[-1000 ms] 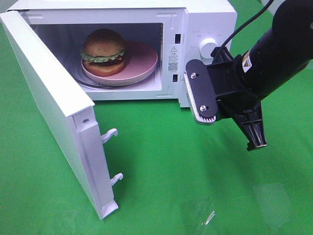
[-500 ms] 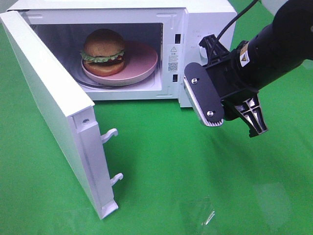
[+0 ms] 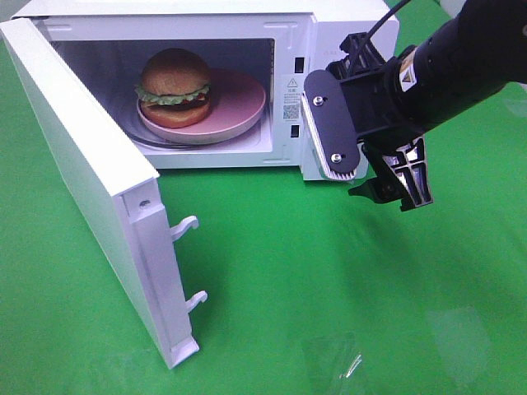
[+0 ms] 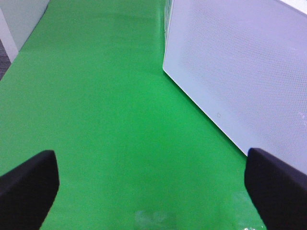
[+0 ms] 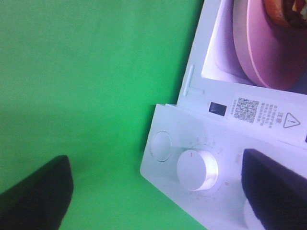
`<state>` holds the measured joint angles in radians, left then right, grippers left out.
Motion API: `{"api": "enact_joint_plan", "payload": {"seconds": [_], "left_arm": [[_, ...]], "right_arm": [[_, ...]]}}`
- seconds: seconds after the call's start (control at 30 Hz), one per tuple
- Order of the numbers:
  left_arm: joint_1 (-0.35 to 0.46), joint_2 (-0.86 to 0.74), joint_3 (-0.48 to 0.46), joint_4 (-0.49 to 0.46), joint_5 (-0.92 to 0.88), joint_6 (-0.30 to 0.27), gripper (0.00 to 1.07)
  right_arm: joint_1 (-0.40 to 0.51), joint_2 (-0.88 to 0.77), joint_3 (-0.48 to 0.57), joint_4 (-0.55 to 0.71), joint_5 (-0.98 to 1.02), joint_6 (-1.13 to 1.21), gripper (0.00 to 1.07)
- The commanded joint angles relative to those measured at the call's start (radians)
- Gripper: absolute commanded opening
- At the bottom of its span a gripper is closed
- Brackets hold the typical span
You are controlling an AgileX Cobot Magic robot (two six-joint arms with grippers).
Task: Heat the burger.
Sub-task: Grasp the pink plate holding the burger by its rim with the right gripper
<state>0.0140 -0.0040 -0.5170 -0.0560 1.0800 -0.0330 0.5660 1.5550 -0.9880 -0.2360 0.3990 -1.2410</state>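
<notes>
**Overhead view.** The burger [image 3: 174,81] sits on a pink plate [image 3: 240,109] inside the microwave [image 3: 350,29], upper left of centre, and the door [image 3: 78,160] is swung wide at left. My right gripper [image 3: 372,183] hangs at the upper right, in front of the control panel. Its fingers are spread apart with nothing between them, and they are well clear of the burger, which lies to their left inside the cavity.

**Right wrist view.** My two dark fingertips [image 5: 33,191] fill the lower corners. Between them are a white dial [image 5: 196,168] with a red tick and a round button [image 5: 161,145]. Only a sliver of the burger shows, cut off at the upper right edge above the plate rim.

**Left wrist view.** My left gripper [image 4: 153,191] is also spread wide, with only green cloth [image 4: 105,105] between its fingers. The door's dotted outer face fills the upper right, and the burger is hidden from this view.

**Markings.** A QR sticker [image 5: 246,109] and a warning triangle [image 5: 290,121] sit on the frame. The print beside them and the marks round the dial are too small to read.
</notes>
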Motion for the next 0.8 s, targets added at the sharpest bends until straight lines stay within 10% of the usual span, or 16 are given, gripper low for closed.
{"api": "enact_joint_plan", "payload": {"seconds": [0.03,0.8], "left_arm": [[0.001,-0.017,-0.001,-0.001,-0.014,0.004,1.00],[0.001,-0.017,-0.001,-0.001,-0.014,0.004,1.00]], "right_arm": [[0.025,0.001,-0.027,-0.038,0.001,0.015,0.91],[0.057,0.251,-0.260,-0.046,-0.036,0.061,0.90]]}}
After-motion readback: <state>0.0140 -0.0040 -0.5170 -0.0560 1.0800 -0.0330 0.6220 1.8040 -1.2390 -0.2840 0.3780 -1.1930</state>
